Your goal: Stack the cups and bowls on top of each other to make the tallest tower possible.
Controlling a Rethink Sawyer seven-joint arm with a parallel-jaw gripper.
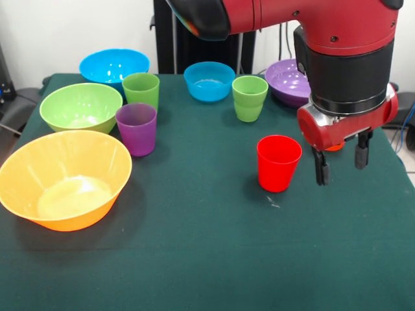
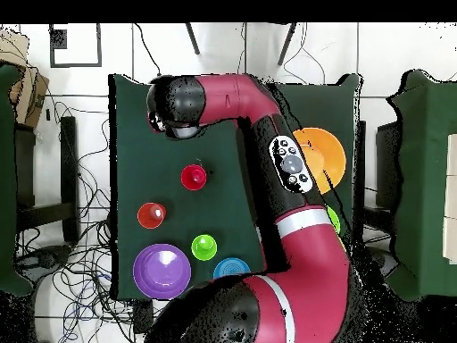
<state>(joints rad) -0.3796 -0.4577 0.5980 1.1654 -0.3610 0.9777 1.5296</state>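
Front view: the end effector (image 1: pixel 341 162) hangs open and empty just beside the red cup (image 1: pixel 279 162).

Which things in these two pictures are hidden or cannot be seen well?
- Front view: the orange cup is mostly hidden behind the gripper.
- Overhead view: the arm covers most of the light green bowl and part of the yellow-orange bowl.
- Overhead view: the purple cup is hidden under the arm.

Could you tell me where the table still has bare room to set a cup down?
The near strip of the table, in front of the red cup and right of the orange bowl, is bare. The far side is crowded with bowls and cups.
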